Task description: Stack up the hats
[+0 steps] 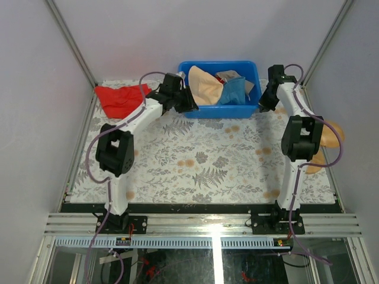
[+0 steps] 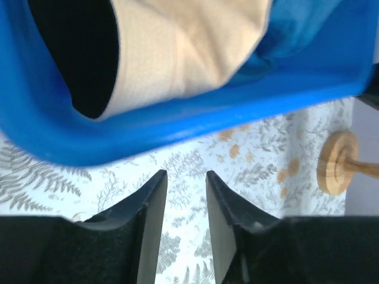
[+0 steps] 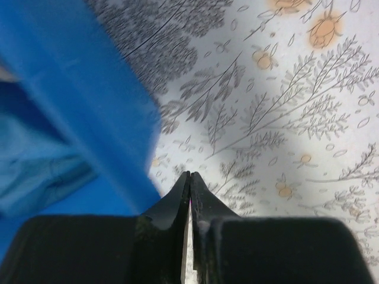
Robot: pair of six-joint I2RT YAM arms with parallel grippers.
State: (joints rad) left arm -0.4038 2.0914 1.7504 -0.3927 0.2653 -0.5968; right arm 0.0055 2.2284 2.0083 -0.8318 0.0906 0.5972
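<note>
A blue bin [image 1: 251,108] at the back of the table holds the hats in a loose pile. The peach-beige hat [image 1: 205,86] lies at its left, the blue hat [image 1: 234,92] beside it, and a grey-khaki hat [image 1: 230,75] behind with a sliver of red next to it. My left gripper [image 1: 191,102] hangs just outside the bin's left front corner. In the left wrist view its jaws [image 2: 185,177] stand a little open over the tablecloth, empty, below the bin wall [image 2: 177,133] and the peach-beige hat [image 2: 195,47]. My right gripper [image 1: 262,105] is shut and empty [image 3: 189,175] beside the bin's right wall [image 3: 89,100].
A flat red cloth [image 1: 121,97] lies at the back left of the floral tablecloth. A wooden mushroom-shaped stand [image 1: 331,137] stands upright at the right edge, partly behind the right arm, and appears in the left wrist view as the wooden stand [image 2: 337,163].
</note>
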